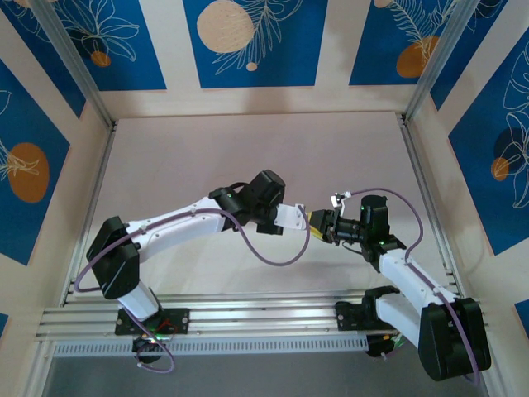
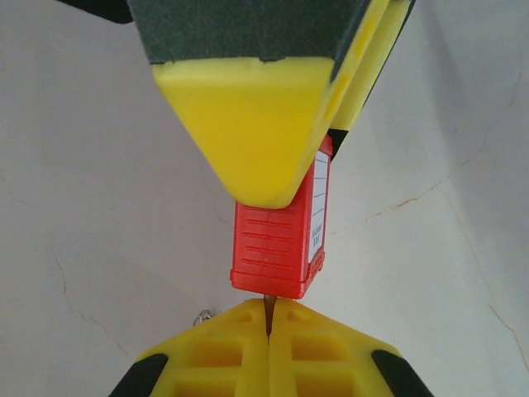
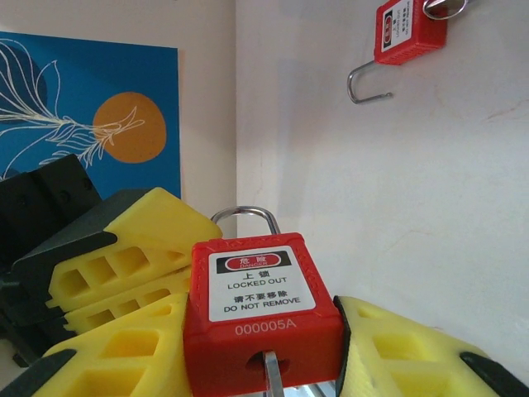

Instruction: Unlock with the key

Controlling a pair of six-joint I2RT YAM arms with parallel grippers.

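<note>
The red padlock (image 3: 260, 318) is held clear of the pale surface (image 3: 397, 207), between the two arms, with its "LOCKED OUT" label turned to the right wrist camera. The right jaws clamp it by its two narrow sides. They stand part-way open at the width of the body, with a yellow finger (image 3: 413, 356) pressed against each side. The key (image 3: 271, 374) sits in the slot at the body's lower end, the end nearer the right wrist, and only its thin blade shows. The steel shackle (image 3: 245, 213) arches out of the opposite end. The left jaws meet the padlock at that end and are pressed fully together. In the left wrist view a thin sliver of metal, which reads as the shackle seen edge-on, is pinched between their fingertips (image 2: 240, 339). A second red padlock (image 3: 407, 31) lies apart on the surface with its open hook (image 3: 364, 83) swung out; the frame's top edge cuts off its far end. A blue poster (image 3: 83, 107) covers the wall beyond.
</note>
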